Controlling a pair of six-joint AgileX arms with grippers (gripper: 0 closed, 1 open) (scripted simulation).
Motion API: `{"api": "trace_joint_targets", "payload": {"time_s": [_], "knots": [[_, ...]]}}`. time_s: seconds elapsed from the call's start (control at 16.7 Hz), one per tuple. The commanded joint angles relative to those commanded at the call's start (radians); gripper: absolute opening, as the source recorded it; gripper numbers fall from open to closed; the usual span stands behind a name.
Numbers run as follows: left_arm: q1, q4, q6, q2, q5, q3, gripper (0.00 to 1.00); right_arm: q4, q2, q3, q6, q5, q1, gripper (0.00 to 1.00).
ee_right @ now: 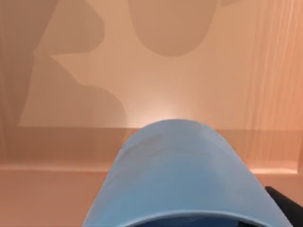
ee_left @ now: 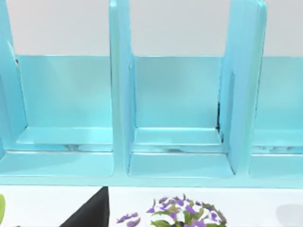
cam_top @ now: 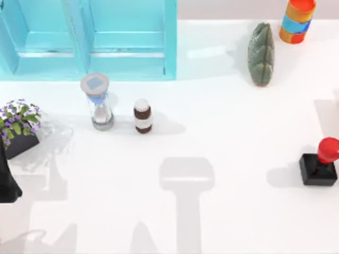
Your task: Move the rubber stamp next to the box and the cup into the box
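Observation:
The rubber stamp (cam_top: pixel 319 164), a black square block with a red knob, stands upright on the white table near the top view's right edge. In the right wrist view the blue cup (ee_right: pixel 180 175) sits very close to the camera, with a dark fingertip (ee_right: pixel 284 203) of my right gripper beside it. Behind the cup are the tan inner walls of the box (ee_right: pixel 142 71), so the cup is inside or just over the box. My left arm (cam_top: pixel 6 182) is parked at the table's left edge.
A turquoise shelf unit (cam_top: pixel 127 58) fills the back left. In front of it stand an hourglass (cam_top: pixel 98 103) and a brown bottle (cam_top: pixel 142 116). A potted plant (cam_top: pixel 18 127) is at the left; a green leaf-shaped object (cam_top: pixel 261 53) and a striped cylinder (cam_top: pixel 296 21) at the back right.

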Motion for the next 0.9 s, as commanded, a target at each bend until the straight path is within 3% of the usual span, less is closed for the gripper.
{"api": "trace_joint_targets", "payload": {"time_s": [0.9], "knots": [[0.000, 0.000, 0.000, 0.000, 0.000, 0.000, 1.00, 0.225, 0.031, -0.184, 0.028, -0.001, 0.023, 0.00]]}}
